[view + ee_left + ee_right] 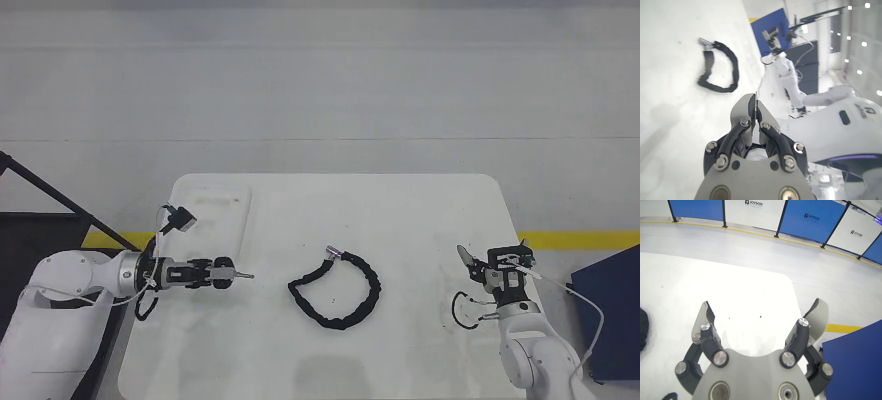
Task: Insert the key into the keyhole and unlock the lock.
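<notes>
A black fabric-sleeved chain lock (340,290) lies curled in a C in the middle of the white table (420,220), its metal lock head (332,252) at the far end. In the left wrist view the chain lock (725,66) and its metal lock head (704,42) lie ahead of the gripper. My left gripper (232,273) hovers left of the chain, shut on a thin metal key (755,102) whose tip (246,275) points toward the chain. My right gripper (762,313) sits open at the table's right edge (495,262), nothing between its fingers.
A dark blue box (605,310) stands beside the table on the right. A yellow floor line (580,240) runs behind it. Blue and white barrier panels (810,217) stand far off. A black frame bar (60,205) slants past the table's left side.
</notes>
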